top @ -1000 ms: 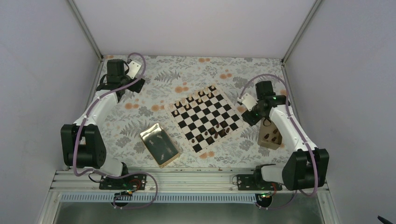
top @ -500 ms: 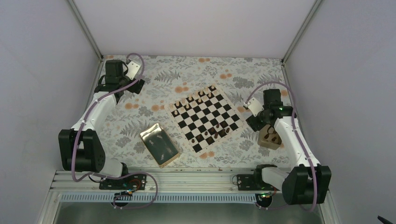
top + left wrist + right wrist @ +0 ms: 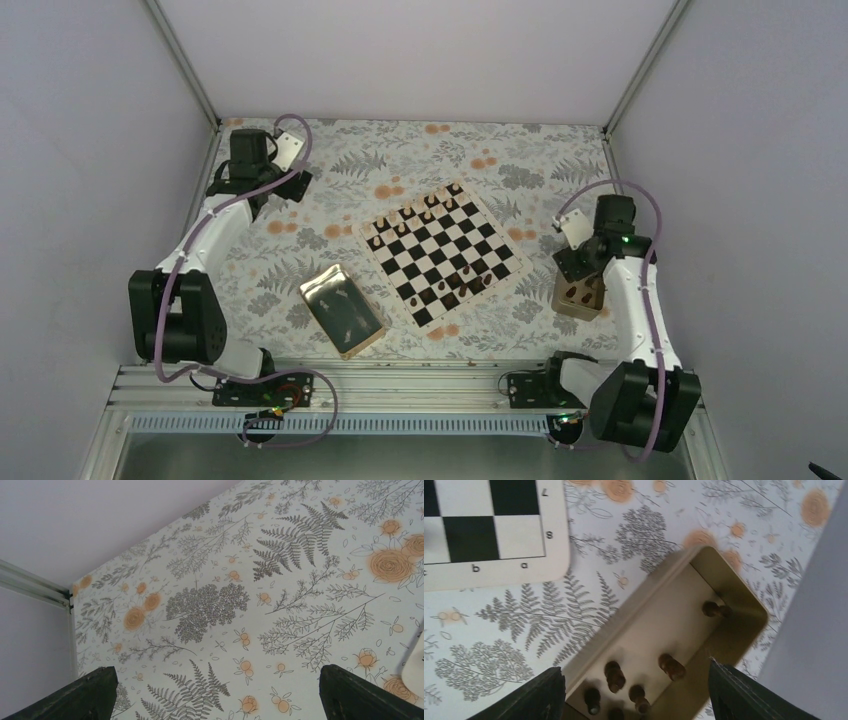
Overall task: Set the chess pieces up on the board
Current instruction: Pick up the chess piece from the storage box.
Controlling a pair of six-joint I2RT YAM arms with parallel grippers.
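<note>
The right gripper [image 3: 636,685] has swung away from the board [image 3: 441,252] at mid-table. Its jaws are wide apart and empty above the small tan box [image 3: 649,605], where dark chess pieces [image 3: 614,675] lie. The left gripper [image 3: 220,680], also spread and empty, hovers over the floral tablecloth [image 3: 300,555] at the far-left corner.

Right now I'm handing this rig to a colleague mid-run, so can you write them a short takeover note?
Left gripper: fingers open, empty, over the floral cloth at the far left corner.
Right gripper: fingers open, empty, above the tan box, which holds several dark pieces.
Board: table centre; a row of pieces along its far-left side, a few dark ones near its near-right side.
Done: partial set-up only.
Left: the box's pieces are not yet on the board; probably the right arm picks one next.
</note>
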